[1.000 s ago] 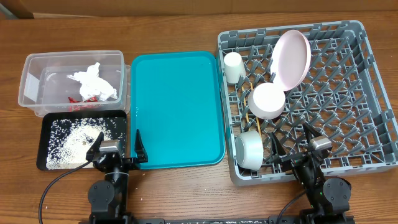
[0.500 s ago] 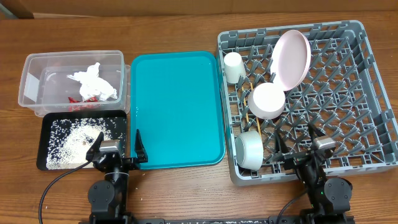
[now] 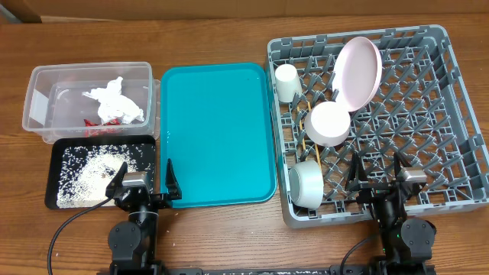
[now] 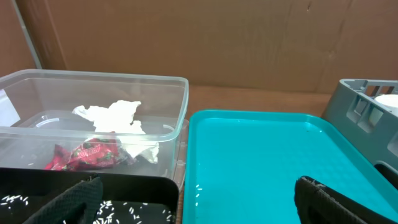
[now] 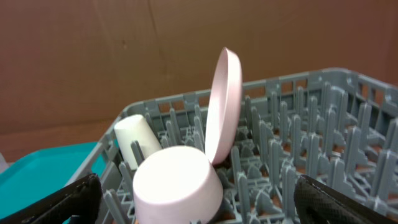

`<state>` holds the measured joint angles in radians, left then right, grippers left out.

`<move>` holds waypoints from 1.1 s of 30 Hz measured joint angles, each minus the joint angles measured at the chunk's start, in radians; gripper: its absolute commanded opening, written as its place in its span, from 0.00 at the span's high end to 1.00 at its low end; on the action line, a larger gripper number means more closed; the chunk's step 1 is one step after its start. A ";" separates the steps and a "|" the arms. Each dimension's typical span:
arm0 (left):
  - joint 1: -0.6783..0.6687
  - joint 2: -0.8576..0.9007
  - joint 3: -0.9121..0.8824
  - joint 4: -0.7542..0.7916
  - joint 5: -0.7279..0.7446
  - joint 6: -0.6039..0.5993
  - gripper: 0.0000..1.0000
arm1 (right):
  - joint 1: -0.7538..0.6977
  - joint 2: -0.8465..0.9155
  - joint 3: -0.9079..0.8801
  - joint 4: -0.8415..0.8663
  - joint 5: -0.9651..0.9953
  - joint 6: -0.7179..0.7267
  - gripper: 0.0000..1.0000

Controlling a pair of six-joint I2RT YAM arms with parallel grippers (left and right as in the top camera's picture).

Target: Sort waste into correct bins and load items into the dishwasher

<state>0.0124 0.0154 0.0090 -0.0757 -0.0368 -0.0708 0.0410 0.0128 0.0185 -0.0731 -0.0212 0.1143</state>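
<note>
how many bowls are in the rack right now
2. An upside-down bowl sits in the left-middle of the dish rack. A tipped bowl lies on its side at the rack's near left corner. No other shows, though pegs could hide something small.

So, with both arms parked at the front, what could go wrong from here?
The pink plate stands on edge, tilted between the dish rack pegs; a bump could tip it onto the white bowl beside it.
The open right pincer hangs over the front pegs near the second bowl; a sideways move might snag them.
The open left pincer sits beside the black tray; brushing it may scatter rice.
</note>
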 measured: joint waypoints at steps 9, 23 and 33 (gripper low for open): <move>0.000 0.000 0.000 0.000 0.000 0.000 0.00 | 0.006 0.000 0.000 -0.016 -0.014 -0.049 0.00; 0.000 0.000 0.000 0.000 0.000 0.000 0.00 | 0.006 0.000 0.000 -0.013 -0.047 -0.097 0.00; 0.000 0.000 0.000 0.000 0.000 0.000 0.00 | 0.006 0.000 0.000 -0.013 -0.050 -0.100 0.00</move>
<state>0.0124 0.0154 0.0090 -0.0757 -0.0368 -0.0708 0.0467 0.0128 0.0185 -0.0856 -0.0708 0.0143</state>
